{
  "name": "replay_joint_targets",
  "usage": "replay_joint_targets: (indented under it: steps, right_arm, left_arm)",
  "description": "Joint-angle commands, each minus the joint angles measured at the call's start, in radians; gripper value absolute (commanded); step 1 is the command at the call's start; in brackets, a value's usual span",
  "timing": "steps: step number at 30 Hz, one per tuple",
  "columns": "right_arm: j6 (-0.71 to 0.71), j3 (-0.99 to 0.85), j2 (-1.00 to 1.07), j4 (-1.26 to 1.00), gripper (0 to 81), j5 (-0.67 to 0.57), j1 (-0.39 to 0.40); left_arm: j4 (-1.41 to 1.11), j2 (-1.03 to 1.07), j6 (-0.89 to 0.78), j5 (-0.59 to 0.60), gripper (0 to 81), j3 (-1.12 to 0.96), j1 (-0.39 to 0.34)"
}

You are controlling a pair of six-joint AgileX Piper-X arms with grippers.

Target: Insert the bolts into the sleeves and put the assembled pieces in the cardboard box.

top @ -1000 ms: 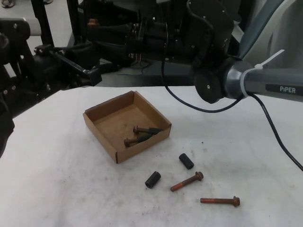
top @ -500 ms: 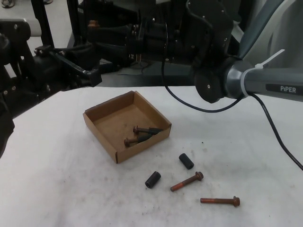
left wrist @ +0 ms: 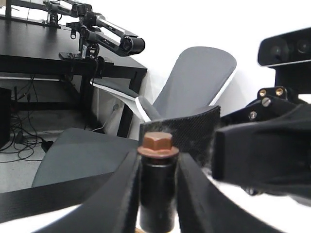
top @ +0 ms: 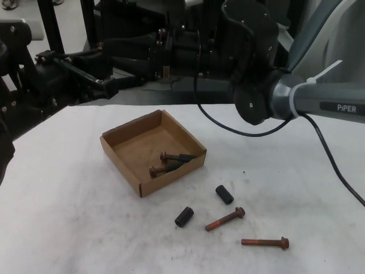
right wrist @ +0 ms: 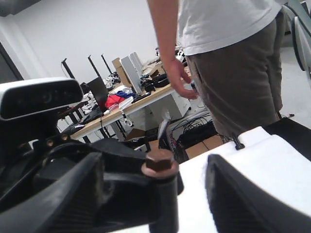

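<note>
My left gripper [left wrist: 156, 167] is shut on a black sleeve [left wrist: 156, 194] that stands upright with a rusty bolt head [left wrist: 157, 143] on top, held up off the bench. My right gripper [right wrist: 155, 170] is open, its fingers wide on either side of that same bolt head [right wrist: 159, 162] without touching it. On the bench, the cardboard box [top: 122, 157] holds two assembled pieces [top: 178, 156] [top: 165, 169]. In front of it lie two loose sleeves [top: 224, 194] [top: 183, 217] and two loose bolts [top: 224, 219] [top: 265, 242].
The bench top [top: 68, 217] is covered in white, with bare room left of the box and along the front. Dark frames and equipment [top: 142, 45] stand behind the far edge. The right arm's grey link [top: 319, 103] and its cable [top: 331, 160] hang over the right side.
The left arm's gripper end has risen slightly behind the bench's far left edge. The box, loose sleeves and loose bolts lie as before.
</note>
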Motion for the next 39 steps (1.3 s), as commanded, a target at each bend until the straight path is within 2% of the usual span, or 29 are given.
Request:
replay_joint_targets:
  steps: [1, 4, 11, 23, 30, 39]
  right_arm:
    - [0.006, 0.001, -0.006, 0.033, 58.2, 0.002, -0.045]
    - [-0.001, 0.001, -0.006, 0.079, 58.2, -0.022, -0.079]
    - [-0.077, 0.001, -0.006, 0.196, 58.2, -0.059, -0.125]
    - [-0.388, 0.001, -0.006, 0.614, 58.2, -0.043, -0.135]
    - [-0.401, 0.001, -0.006, 0.629, 58.2, -0.028, -0.164]
    - [-0.421, 0.001, -0.006, 0.629, 58.2, -0.03, -0.271]
  left_arm:
    - [0.058, -0.011, 0.018, -0.005, 0.8, -0.013, 0.003]
    - [0.116, -0.002, 0.079, -0.005, 0.8, -0.013, -0.001]
    - [0.184, 0.06, 0.07, 0.015, 0.8, -0.044, -0.003]
    - [0.296, 0.256, 0.07, 0.018, 0.8, -0.247, -0.013]
    - [0.322, 0.321, 0.029, 0.018, 0.8, -0.263, -0.031]
    - [0.355, 0.385, 0.021, 0.023, 0.8, -0.263, -0.061]
